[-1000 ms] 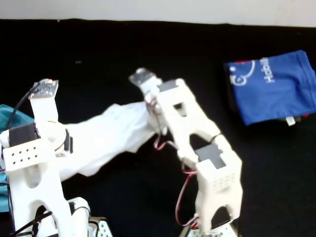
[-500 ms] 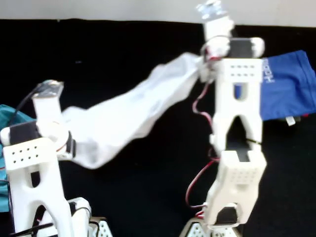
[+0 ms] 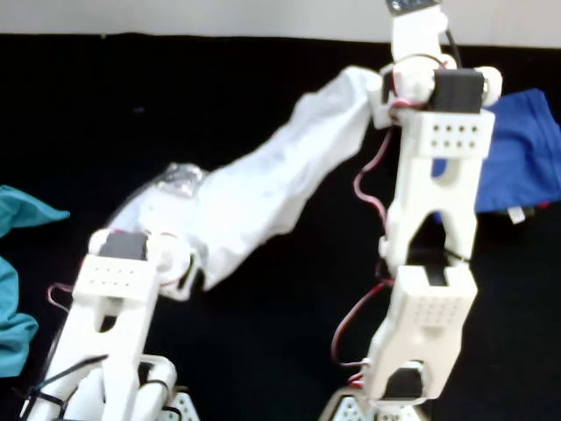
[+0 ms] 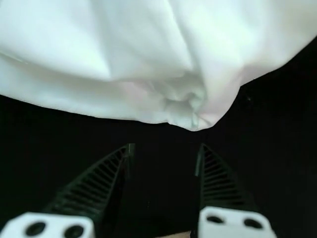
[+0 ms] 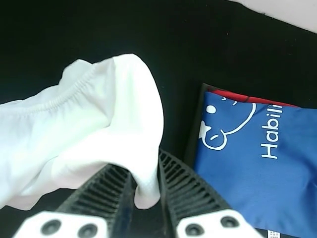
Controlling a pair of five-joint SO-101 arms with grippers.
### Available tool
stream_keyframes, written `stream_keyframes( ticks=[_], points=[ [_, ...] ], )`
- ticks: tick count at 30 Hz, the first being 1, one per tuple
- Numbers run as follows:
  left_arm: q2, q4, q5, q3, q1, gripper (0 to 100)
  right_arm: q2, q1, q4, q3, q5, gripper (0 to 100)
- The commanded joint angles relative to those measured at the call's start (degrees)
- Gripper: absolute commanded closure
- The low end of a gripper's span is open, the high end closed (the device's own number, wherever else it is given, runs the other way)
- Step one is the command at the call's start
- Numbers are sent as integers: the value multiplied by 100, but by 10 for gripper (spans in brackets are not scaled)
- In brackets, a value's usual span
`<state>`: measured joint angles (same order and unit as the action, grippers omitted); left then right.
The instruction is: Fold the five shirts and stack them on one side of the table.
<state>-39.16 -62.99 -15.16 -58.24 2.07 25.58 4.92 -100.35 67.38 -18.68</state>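
A white shirt (image 3: 263, 189) hangs stretched in the air across the middle of the black table (image 3: 219, 88). My right gripper (image 5: 144, 174), raised at the far right, is shut on one end of it (image 5: 133, 99). In the high view that end is pinched at the arm's top (image 3: 372, 88). The shirt's lower end (image 4: 163, 74) bunches just ahead of my left gripper (image 4: 163, 151), which is open with nothing between its fingers. A folded blue shirt (image 3: 526, 153) lies at the far right, also below the right gripper (image 5: 257, 148).
A loose teal shirt (image 3: 17, 263) lies at the table's left edge. A red layer (image 5: 233, 94) peeks out from under the blue shirt. A pale wall (image 3: 219, 16) borders the far edge of the table.
The right arm swung up and to the far right, pulling the white shirt taut off the table. The left arm leaned in toward the middle, over the shirt's lower end.
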Motion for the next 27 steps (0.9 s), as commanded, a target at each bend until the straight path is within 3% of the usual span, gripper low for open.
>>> stream_keyframes(
  ticks=[1, 14, 21, 27],
  points=[
    [13, 176, 35, -136, -110, 769, -48, -75, -66, 268, 9, 993],
    [22, 1811, 26, -655, -119, 769, -75, -66, -75, 259, 35, 993],
    [127, 1952, 9, -690, -374, 770, -303, -57, -84, 163, 35, 993],
    [1367, 2066, 9, -233, -514, 781, -1033, 48, -75, -743, 35, 993]
  ],
)
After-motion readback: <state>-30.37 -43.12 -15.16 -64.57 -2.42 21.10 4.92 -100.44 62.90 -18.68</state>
